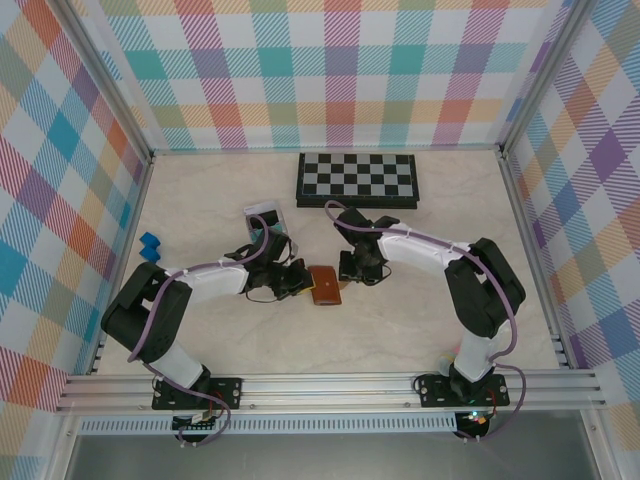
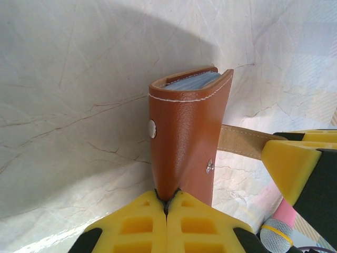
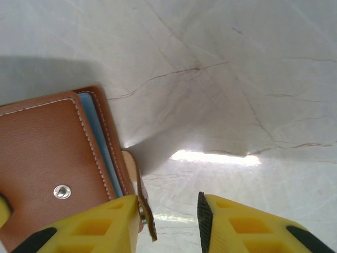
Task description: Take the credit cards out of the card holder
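Observation:
The brown leather card holder lies folded shut on the table between both grippers. My left gripper is shut on the holder's near edge, and blue-grey lining shows at its far end. The clasp tab sticks out to the right toward the other arm's yellow finger. My right gripper stands open at the holder's side. The loose clasp tab hangs between its fingers, against the left one. The credit cards are hidden inside the holder.
A black-and-grey chessboard lies at the back of the table. A clear plastic tray sits behind the left arm, and a small blue block rests near the left wall. Checked walls enclose three sides.

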Tool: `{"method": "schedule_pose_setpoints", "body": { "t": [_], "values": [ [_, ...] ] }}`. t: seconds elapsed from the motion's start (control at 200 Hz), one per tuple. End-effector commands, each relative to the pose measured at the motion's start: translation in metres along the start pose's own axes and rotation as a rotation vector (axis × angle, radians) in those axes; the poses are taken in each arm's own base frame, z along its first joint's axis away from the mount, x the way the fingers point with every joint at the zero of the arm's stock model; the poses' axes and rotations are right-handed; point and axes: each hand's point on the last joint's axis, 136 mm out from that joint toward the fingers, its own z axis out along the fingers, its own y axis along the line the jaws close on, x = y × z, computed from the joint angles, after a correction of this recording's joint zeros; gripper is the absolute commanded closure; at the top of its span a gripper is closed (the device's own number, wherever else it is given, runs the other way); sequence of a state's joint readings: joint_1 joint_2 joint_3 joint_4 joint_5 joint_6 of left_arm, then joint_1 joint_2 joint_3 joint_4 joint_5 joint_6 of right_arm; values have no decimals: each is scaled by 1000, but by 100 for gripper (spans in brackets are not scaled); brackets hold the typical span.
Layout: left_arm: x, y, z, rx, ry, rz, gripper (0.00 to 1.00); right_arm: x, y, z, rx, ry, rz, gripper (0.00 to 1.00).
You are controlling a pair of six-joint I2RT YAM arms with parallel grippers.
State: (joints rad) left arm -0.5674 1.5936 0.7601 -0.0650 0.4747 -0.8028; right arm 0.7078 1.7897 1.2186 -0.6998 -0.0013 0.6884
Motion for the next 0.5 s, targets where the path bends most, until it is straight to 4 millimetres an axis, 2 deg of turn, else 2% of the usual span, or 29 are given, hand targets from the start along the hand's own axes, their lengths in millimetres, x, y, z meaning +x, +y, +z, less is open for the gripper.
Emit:
{"method": "schedule_pose_setpoints", "body": {
  "t": [0.0, 0.18, 0.31, 0.36, 0.4, 0.495],
  "values": [
    [1, 7, -6, -58, -5, -13, 99, -1, 15, -8, -49, 13, -35, 69],
    [-4, 6, -11, -89, -22, -3, 73, 2, 18, 1, -60, 42, -43, 79],
    [-11, 3, -19, -127, -52, 16, 60, 3, 19, 4, -73, 49, -40, 90],
    [-12, 5, -24, -154, -62, 16, 54, 3, 21, 2, -79, 48, -46, 95],
    [-15, 6, -29, -177, -80, 16, 45, 3, 23, 0, -89, 47, -52, 98],
    [-20, 12, -44, -236, -138, 11, 27, 3, 31, -12, -128, 29, -77, 100]
  ]
}}
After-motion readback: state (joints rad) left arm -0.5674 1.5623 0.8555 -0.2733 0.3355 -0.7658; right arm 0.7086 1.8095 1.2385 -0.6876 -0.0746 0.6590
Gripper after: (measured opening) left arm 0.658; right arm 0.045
